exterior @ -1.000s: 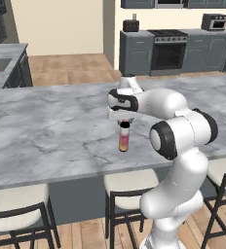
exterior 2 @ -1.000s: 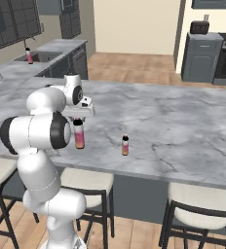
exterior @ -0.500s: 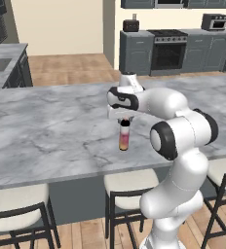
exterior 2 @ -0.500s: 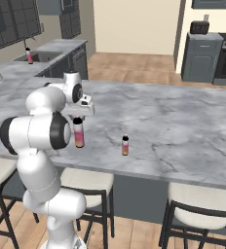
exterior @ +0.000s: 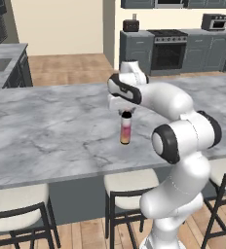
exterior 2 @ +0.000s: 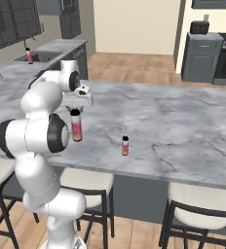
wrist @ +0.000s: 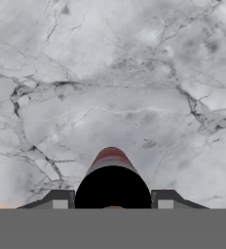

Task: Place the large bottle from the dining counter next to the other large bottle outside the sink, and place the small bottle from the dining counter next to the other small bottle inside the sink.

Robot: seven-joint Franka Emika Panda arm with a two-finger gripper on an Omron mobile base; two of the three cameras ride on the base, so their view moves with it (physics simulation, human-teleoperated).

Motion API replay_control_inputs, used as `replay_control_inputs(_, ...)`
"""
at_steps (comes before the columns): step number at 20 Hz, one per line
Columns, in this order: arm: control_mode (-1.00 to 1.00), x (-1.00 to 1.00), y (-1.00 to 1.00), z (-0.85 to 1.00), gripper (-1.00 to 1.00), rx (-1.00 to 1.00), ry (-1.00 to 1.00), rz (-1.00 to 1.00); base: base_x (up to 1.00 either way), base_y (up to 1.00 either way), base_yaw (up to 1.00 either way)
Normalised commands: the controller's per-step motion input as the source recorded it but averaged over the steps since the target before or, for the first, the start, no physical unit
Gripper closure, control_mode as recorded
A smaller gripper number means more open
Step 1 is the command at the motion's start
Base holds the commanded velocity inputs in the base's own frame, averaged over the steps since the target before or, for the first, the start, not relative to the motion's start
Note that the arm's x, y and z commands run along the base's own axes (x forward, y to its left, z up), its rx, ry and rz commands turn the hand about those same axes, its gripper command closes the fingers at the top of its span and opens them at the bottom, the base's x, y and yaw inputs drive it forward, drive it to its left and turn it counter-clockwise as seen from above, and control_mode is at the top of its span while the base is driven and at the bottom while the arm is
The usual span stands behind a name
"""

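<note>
Centre of the left base view: the gripper (exterior: 126,112) pinches the large bottle (exterior: 125,131) at its cap, upright over the dining counter (exterior: 51,131), near its front edge; bare marble spreads leftward; the small bottle (exterior 2: 125,145) stands apart, centre of the right base view.

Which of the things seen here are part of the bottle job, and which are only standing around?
Part of the job:
- large bottle, held at its cap by the gripper
- small bottle, upright on the dining counter

Only standing around:
- bottle by the far sink
- stools under the counter
- oven
- toaster
</note>
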Motion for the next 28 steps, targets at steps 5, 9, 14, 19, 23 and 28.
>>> replay_control_inputs(5,-1.00,-0.43,0.00,0.44,1.00,0.00,0.00,0.00,0.00,0.00,0.00)
replay_control_inputs(9,-1.00,-0.49,0.00,0.44,1.00,0.00,0.00,0.00,0.00,0.00,0.00)
replay_control_inputs(14,-1.00,-0.47,0.00,0.39,1.00,0.00,0.00,0.00,0.00,0.00,0.00)
replay_control_inputs(19,-1.00,-0.47,0.00,0.21,1.00,0.00,0.00,0.00,0.00,0.00,0.00)
replay_control_inputs(23,-1.00,-0.43,-0.01,0.04,1.00,0.00,-0.01,0.00,0.00,0.00,0.00)
replay_control_inputs(28,-1.00,0.00,0.00,0.00,1.00,0.00,-0.01,0.00,0.00,0.00,0.00)
